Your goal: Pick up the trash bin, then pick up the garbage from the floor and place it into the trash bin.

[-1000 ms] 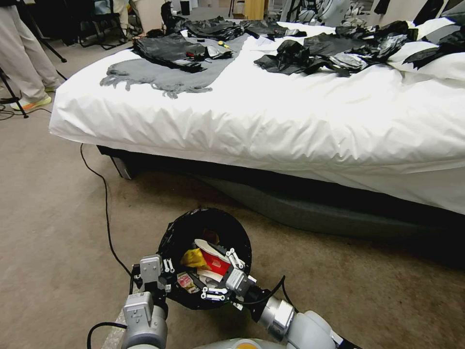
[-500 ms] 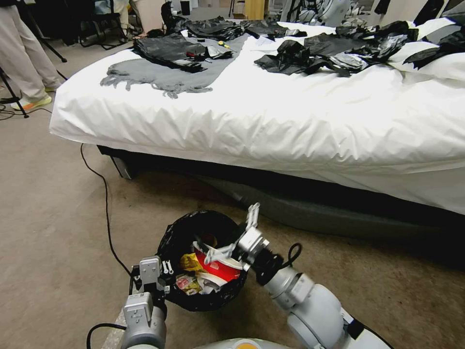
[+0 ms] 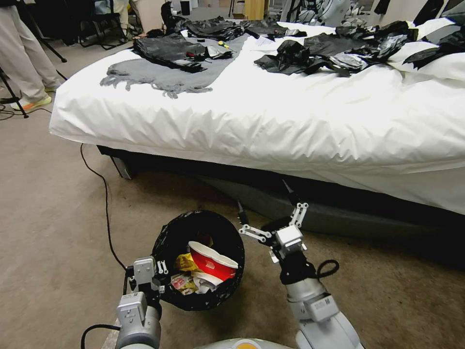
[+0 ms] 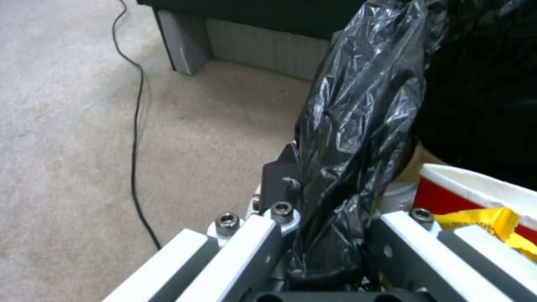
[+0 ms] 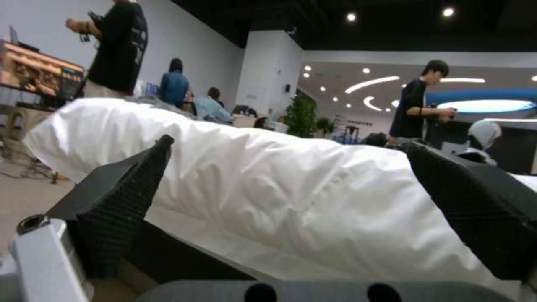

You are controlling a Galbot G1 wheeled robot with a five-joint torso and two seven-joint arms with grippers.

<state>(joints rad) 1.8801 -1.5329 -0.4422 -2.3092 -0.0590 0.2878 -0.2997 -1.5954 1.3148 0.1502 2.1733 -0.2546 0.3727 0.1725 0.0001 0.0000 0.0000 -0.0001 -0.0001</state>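
Trash bin, a small round one lined with black plastic bag, is held up just before us above the carpet beside the white-sheeted bed. Our left gripper pinches its bagged rim, we judge to hold it up. Our right gripper hangs empty beside it, fingers spread. Inside we count one red paper cup and some yellow wrappers.

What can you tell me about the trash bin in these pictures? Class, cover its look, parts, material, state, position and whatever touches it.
The trash bin is small and round, lined with a glossy, crinkled black plastic bag folded over its rim. It is held up over the carpet near the bed. Inside lie a red-and-white paper cup and yellow and multicoloured wrappers. The left gripper is clamped on the near rim, pinching the bag. The right gripper is open beside it, not touching.
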